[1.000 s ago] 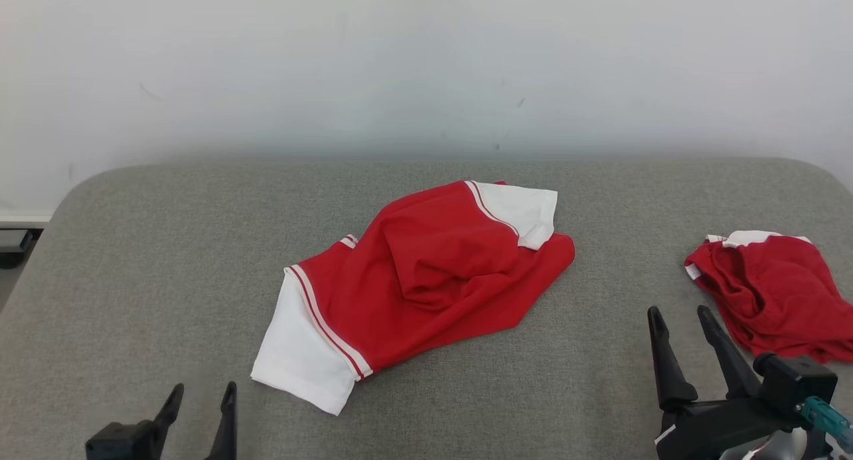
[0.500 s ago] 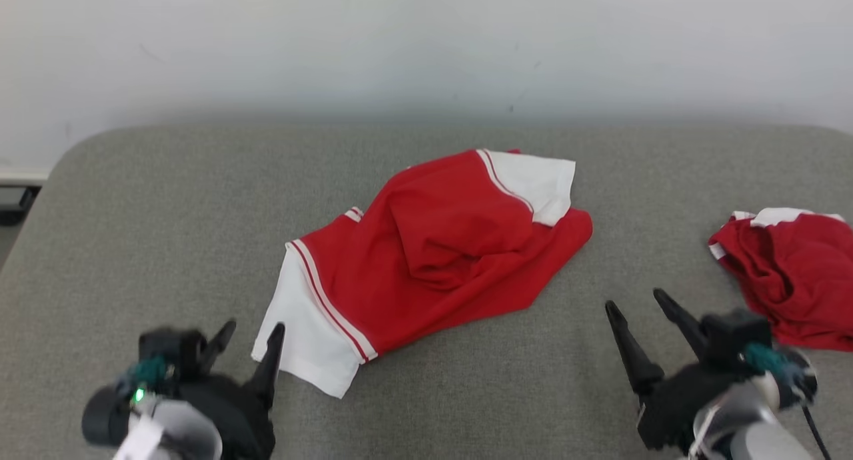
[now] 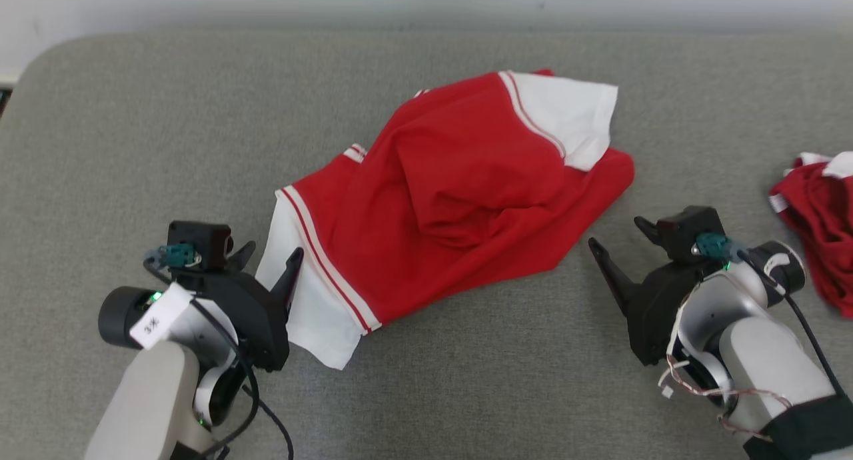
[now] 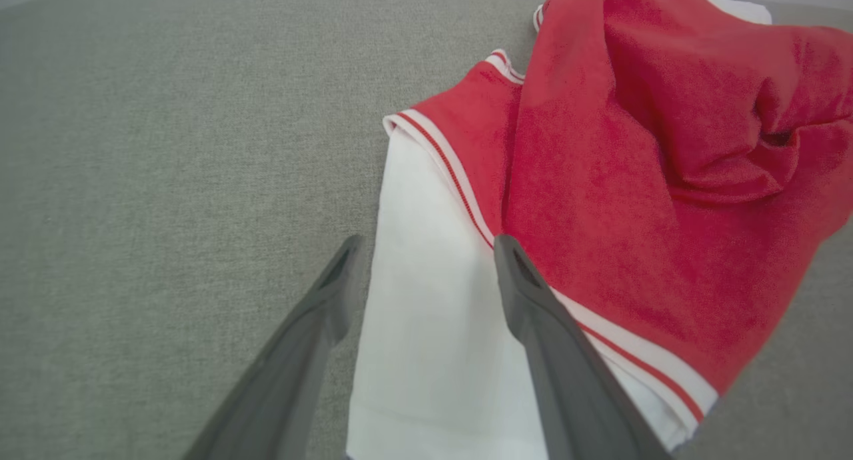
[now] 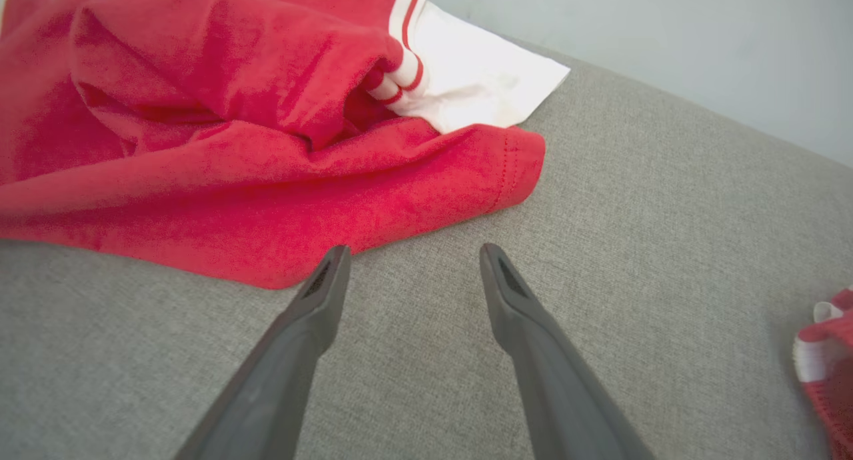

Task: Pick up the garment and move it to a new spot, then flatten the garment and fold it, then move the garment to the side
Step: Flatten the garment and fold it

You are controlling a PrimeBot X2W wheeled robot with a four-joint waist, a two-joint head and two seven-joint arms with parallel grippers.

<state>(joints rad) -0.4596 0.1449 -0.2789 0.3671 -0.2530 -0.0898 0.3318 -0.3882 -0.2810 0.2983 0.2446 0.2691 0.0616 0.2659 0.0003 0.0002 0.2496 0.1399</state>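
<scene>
Head view: red garment (image 3: 460, 200) sprawled mid-frame on the grey padded surface (image 3: 133, 147), crumpled and bunched at its centre. Long axis on the slant, running from lower left to upper right of the frame. One white sleeve (image 3: 303, 313) pointing down to the lower left, with red stripes where it joins the red body. Its twin, the upper sleeve (image 3: 573, 113), out at the upper right, resting on the red body. Left gripper (image 3: 274, 249) at lower left, right at the edge of that lower sleeve, fingers spread wide, grasping nothing. Right gripper (image 3: 615, 232) over at the right of the frame, just beside the garment's red lower hem, likewise spread wide and empty. Second red-and-white heap (image 3: 816, 213) at the far right edge, well apart from the first.

Left wrist view now: fingers (image 4: 553, 340) straddling the sleeve's outer edge, one over bare grey cloth, the other over white fabric near the red stripe. Touching or hovering just above? Cannot tell. Nothing pinched between them.

Right wrist view: both of that gripper's prongs over bare surface, the tip at frame left close up by the red hem, the rounded hem corner (image 5: 516, 167) just beyond, near the frame's middle. Wide apart, released, no cloth in the gap.
</scene>
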